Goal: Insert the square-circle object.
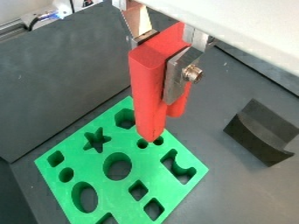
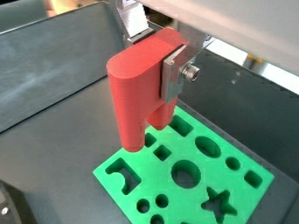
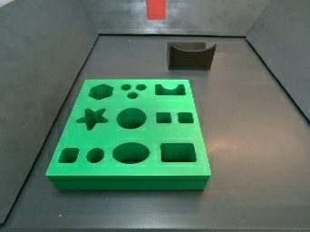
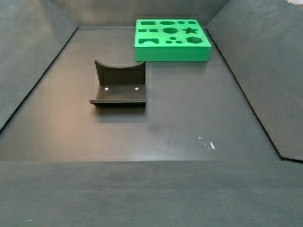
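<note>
My gripper [image 1: 162, 59] is shut on the square-circle object [image 1: 149, 96], a bright red peg with one rounded and one square-edged part. The peg hangs upright between the silver fingers [image 1: 177, 77], also in the other wrist view [image 2: 140, 87]. It is held well above the green board [image 1: 70, 179] with several shaped holes, clear of its surface. In a side view only the peg's lower end [image 3: 157, 8] shows at the picture's upper edge, above the board [image 3: 133, 174]. The other side view shows the board [image 4: 173, 55] but neither the gripper nor the peg.
A dark block with a curved notch [image 3: 190, 56] stands on the grey floor beyond the board; it shows in a wrist view [image 1: 263, 129] and a side view [image 4: 119, 86]. Grey sloping walls [image 3: 49, 100] enclose the floor.
</note>
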Motion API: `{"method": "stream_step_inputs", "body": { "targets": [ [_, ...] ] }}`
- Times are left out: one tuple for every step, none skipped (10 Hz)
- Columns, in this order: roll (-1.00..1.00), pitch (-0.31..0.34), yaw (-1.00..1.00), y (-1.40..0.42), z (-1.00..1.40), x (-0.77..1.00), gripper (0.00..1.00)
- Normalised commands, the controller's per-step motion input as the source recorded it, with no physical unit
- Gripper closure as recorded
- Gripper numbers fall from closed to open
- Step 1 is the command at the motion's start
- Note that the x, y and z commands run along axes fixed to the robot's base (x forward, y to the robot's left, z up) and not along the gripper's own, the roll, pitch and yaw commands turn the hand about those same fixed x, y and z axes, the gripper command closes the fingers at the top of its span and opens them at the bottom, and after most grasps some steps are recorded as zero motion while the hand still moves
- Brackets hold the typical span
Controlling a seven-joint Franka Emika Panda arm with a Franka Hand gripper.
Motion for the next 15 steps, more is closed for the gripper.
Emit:
{"method": "stream_step_inputs", "body": {
  "targets": [
    [0.0,-0.044,-0.83,-0.23,-0.67,-0.11,1.0],
    [0.0,-0.107,-0.66,-0.43,-0.82,-0.19,1.0],
    [0.08,-0.077,-0.41,-0.91,-0.81,-0.15,1.0],
    [0.1,-0.036,-0.31,-1.0,-0.84,-0.14,1.0],
    [0.09,0.0,-0.29,-1.0,-0.82,-0.13,1.0],
    [0.11,0.0,-0.32,-0.95,-0.7,-0.15,1.0],
    [0.13,0.0,-0.36,-0.87,-0.61,-0.14,1.0],
    [0.15,0.061,-0.53,-0.66,-0.44,-0.11,1.0],
    [0.19,0.121,-0.67,-0.48,-0.29,-0.13,1.0],
    [0.21,0.14,-0.66,-0.46,-0.24,-0.15,1.0],
    [0.22,0.137,-0.61,-0.48,-0.22,-0.19,1.0],
    [0.23,0.091,-0.58,-0.45,-0.23,-0.2,1.0],
    [0.27,0.0,-0.52,-0.35,-0.26,-0.28,1.0],
    [0.3,-0.066,-0.39,-0.23,-0.27,-0.43,1.0],
    [0.23,-0.077,-0.41,-0.16,-0.28,-0.46,1.0]
  ]
}}
